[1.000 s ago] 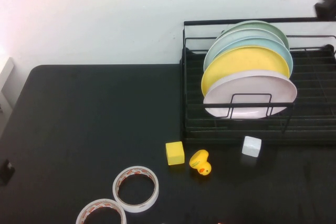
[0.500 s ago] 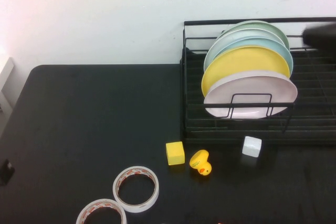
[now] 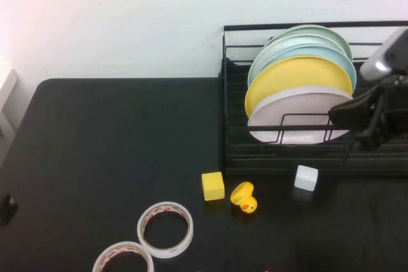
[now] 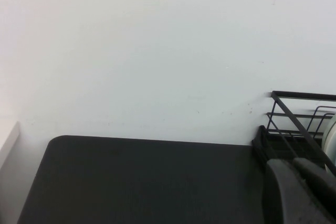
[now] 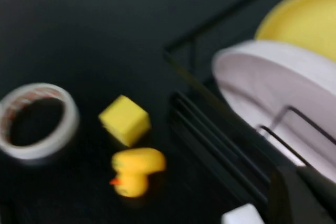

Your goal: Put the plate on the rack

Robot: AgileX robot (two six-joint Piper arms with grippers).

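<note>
The pale pink plate [image 3: 303, 116] stands on edge at the front of the black wire rack [image 3: 287, 160], in front of a yellow plate [image 3: 298, 76]. It also shows in the right wrist view [image 5: 273, 87]. My right gripper [image 3: 335, 116] hangs over the rack's right front, its tip at the pink plate's right edge. In its wrist view it [image 5: 299, 174] looks shut and empty. My left gripper [image 4: 294, 165] is out of the high view. In its wrist view it is shut and empty, over the table to the left of the rack [image 4: 294, 124].
Light blue and green plates [image 3: 306, 46] stand behind the yellow one. In front of the rack lie a yellow cube [image 3: 212, 185], a rubber duck [image 3: 243, 197] and a white cube [image 3: 305, 177]. Two tape rolls [image 3: 165, 229] sit near the front edge.
My right arm has come down from the top right corner to the rack's right front, beside the pink plate. The plates and small objects have not moved.
</note>
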